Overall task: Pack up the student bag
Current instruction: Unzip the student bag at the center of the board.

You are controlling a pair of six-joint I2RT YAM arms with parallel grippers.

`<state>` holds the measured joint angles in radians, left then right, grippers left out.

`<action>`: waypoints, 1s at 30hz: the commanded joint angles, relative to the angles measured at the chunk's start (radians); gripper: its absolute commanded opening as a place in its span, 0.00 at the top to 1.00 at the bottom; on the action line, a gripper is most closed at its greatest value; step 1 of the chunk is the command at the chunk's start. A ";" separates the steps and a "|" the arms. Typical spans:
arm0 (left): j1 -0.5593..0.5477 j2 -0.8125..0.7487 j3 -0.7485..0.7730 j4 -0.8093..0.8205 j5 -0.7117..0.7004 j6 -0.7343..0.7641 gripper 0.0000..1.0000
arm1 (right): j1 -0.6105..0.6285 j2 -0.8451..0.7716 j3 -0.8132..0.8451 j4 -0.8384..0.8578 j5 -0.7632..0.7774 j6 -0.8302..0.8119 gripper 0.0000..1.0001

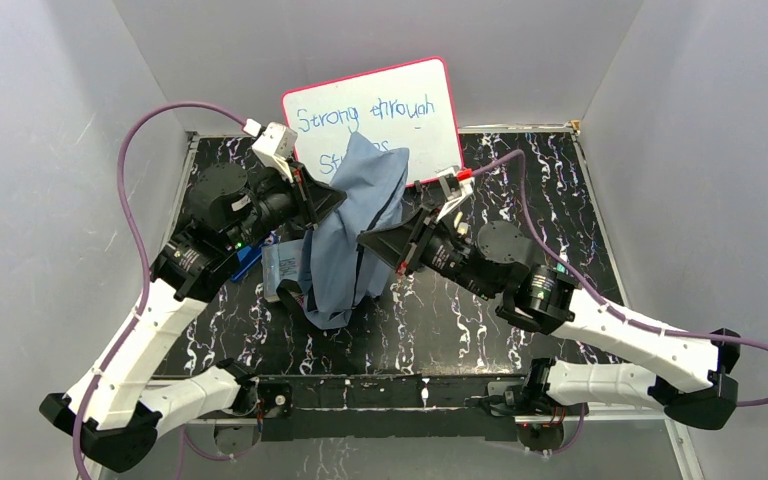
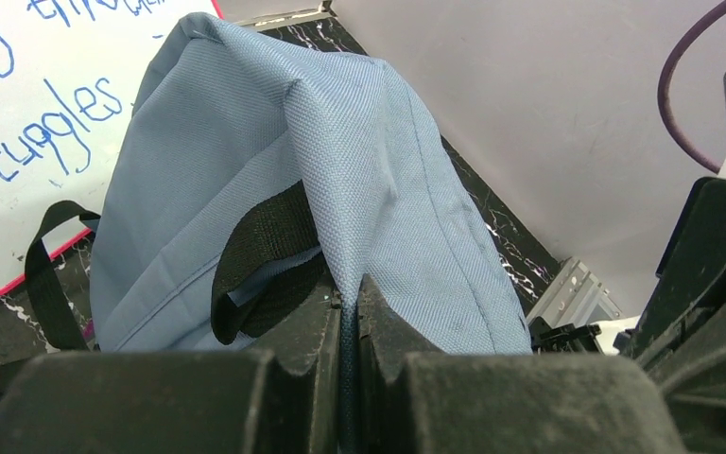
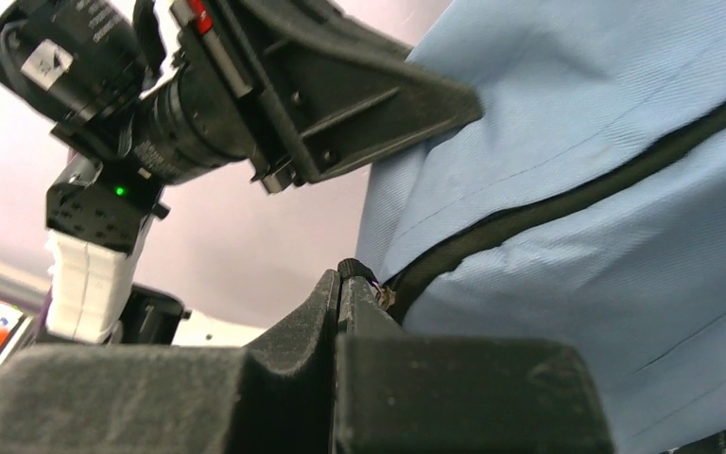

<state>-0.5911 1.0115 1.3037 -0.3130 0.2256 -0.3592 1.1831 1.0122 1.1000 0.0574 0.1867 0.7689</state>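
The student bag (image 1: 352,232), grey-blue fabric with dark zipper lines, hangs lifted over the middle of the table between both arms. My left gripper (image 1: 332,200) pinches a fold of its fabric from the left. In the left wrist view the left gripper (image 2: 350,295) is shut on that fold of the bag (image 2: 246,142), with a black strap (image 2: 263,241) beside it. My right gripper (image 1: 388,245) holds the bag's right side. In the right wrist view the right gripper (image 3: 345,276) is shut on the small black zipper pull at the end of the zipper line (image 3: 548,208).
A pink-framed whiteboard (image 1: 372,108) with blue writing leans on the back wall behind the bag. A blue object (image 1: 248,262) and a pale flat packet (image 1: 282,266) lie on the dark marbled table (image 1: 460,320) left of the bag. Grey walls enclose the table.
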 commanded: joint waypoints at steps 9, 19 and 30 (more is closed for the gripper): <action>0.002 -0.036 -0.012 -0.045 0.072 0.080 1.00 | 0.003 -0.050 0.130 0.120 0.353 -0.215 1.00; 0.002 0.014 0.040 -0.063 0.166 0.137 1.00 | 0.003 0.028 0.228 0.133 0.225 -0.325 1.00; 0.002 0.203 0.348 -0.036 0.027 0.319 1.00 | 0.003 0.205 0.315 0.208 -0.103 -0.275 1.00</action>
<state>-0.5838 1.1965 1.5383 -0.3862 0.2985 -0.1268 1.1816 1.1950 1.3235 0.0868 0.2222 0.4759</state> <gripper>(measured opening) 0.040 0.053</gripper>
